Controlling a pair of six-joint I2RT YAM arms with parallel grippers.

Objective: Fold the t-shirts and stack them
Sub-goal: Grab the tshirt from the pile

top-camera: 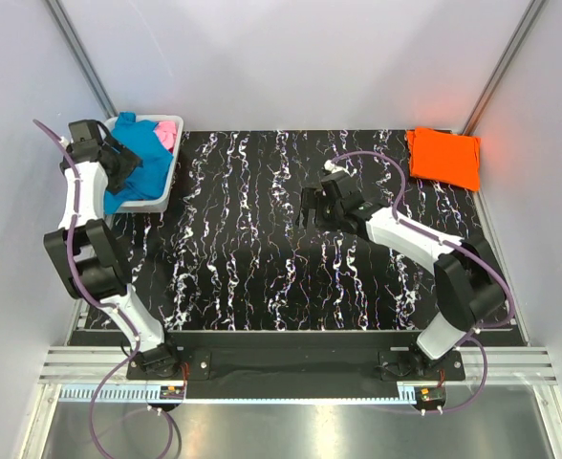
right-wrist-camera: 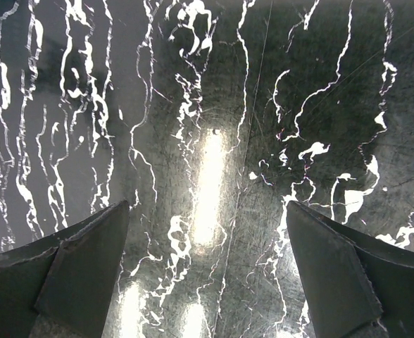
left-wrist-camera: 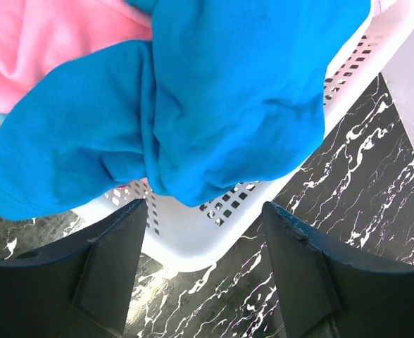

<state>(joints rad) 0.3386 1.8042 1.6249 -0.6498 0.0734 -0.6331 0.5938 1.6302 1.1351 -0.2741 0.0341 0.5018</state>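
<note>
Teal-blue t-shirt (left-wrist-camera: 221,105) spills over basket (left-wrist-camera: 193,255) — left hand (left-wrist-camera: 203,208) open, empty; right hand (right-wrist-camera: 207,205) wide open, empty.

Bends the left arm (top-camera: 80,206) sharply at the elbow, with the wrist raised near the far left corner. Holds the left pincer (left-wrist-camera: 203,211) open, dark fingers apart, nothing clamped between. Stretches the right arm (top-camera: 405,234) inward to the middle, wrist tilted down. Holds the right pincer (right-wrist-camera: 207,211) fully open, empty.
</note>
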